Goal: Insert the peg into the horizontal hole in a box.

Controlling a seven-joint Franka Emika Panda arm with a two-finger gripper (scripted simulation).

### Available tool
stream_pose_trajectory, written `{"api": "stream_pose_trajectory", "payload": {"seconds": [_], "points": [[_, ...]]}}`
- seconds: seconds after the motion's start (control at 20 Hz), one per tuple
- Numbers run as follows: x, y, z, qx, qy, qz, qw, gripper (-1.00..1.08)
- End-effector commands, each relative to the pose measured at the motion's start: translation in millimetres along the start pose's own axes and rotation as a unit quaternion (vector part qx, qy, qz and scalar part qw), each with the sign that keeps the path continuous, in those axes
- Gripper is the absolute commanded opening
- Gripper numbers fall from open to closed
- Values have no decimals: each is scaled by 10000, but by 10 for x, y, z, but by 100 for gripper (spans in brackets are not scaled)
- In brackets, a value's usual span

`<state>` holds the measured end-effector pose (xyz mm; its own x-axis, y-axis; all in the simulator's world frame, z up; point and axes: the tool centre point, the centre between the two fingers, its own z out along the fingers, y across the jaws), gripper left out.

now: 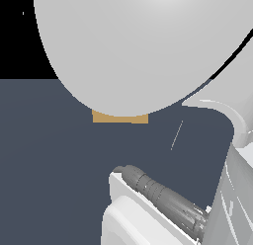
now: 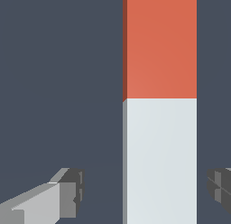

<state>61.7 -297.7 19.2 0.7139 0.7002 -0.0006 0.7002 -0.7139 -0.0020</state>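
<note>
Flat, even render light, sharp throughout, with soft sheen on the arm [image 1: 133, 46].

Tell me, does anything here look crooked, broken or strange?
Nothing stands out. The peg lies straight between the open gripper fingers, apart from both. The robot's arm hides most of the box in the exterior view.

No legible text, labels, brands, numbers or signs are showing on any surface in the exterior or wrist view.
</note>
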Motion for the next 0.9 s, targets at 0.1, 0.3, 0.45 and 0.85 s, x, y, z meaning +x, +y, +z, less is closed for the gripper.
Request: {"api": "stream_pose_trajectory", "payload": {"seconds": [0.1, 0.3, 0.45, 0.85], "points": [[8, 13, 42, -9, 5, -3, 10000, 100], [10, 18, 29, -9, 5, -3, 10000, -100], [10, 18, 29, -9, 5, -3, 10000, -100], [25, 6, 29, -8, 2, -22, 10000, -100]]}}
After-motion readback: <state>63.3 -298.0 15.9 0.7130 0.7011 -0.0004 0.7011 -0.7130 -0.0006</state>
